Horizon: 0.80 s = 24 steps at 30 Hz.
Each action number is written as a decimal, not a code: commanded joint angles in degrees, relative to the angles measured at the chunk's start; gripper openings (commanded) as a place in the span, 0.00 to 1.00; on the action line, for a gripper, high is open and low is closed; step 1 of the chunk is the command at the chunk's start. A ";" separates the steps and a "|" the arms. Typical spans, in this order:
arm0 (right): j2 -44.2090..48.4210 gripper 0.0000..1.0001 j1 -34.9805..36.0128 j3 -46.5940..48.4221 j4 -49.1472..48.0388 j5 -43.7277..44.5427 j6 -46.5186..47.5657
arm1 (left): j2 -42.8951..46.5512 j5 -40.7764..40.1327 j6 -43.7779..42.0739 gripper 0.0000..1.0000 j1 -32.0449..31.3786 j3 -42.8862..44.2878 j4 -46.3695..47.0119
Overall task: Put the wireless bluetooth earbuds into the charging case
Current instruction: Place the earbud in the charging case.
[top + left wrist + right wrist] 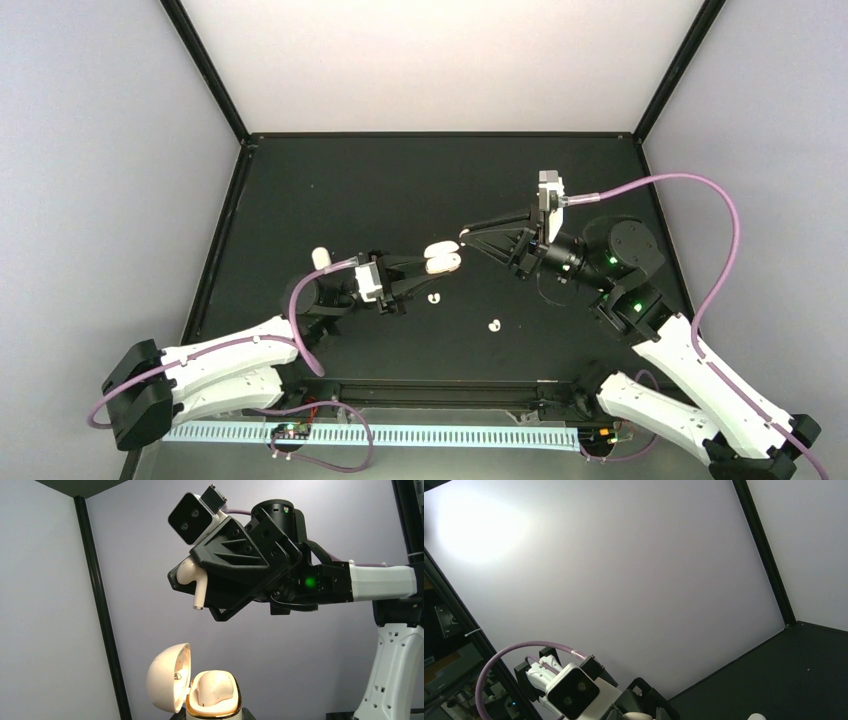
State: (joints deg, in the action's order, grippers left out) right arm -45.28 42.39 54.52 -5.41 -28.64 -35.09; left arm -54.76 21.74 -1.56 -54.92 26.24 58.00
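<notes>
My left gripper (426,266) is shut on the cream charging case (441,261) and holds it above the black table. In the left wrist view the case (214,695) stands upright with its lid (167,677) swung open to the left. A gold rim rings its base. My right gripper (465,233) is shut on a slim stemmed earbud (192,580), stem pointing down. It hangs above and slightly left of the open case without touching it. Two tiny white rings (433,297) (494,324) lie on the table. My own fingertips show at the bottom edge of the right wrist view.
A white oval object (320,258) lies on the table by my left arm. The black table (400,190) is walled by pale panels at the back and sides. The right wrist view shows the left wrist camera (573,693) and the back wall.
</notes>
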 commanded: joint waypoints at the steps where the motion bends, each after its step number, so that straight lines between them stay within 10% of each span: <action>1: -0.54 0.10 -0.12 0.67 -1.18 -0.04 -2.33 | -1.24 -3.17 -4.64 0.01 -1.26 3.30 4.07; 24: -2.88 0.10 -0.12 1.56 4.14 2.94 -1.56 | -2.32 -10.14 -10.03 0.02 -4.13 4.00 4.95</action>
State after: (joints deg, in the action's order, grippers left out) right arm -47.97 42.37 54.76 -2.24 -26.17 -36.53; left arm -57.12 12.16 -10.13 -58.39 27.77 60.05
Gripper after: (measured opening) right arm 0.107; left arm 0.200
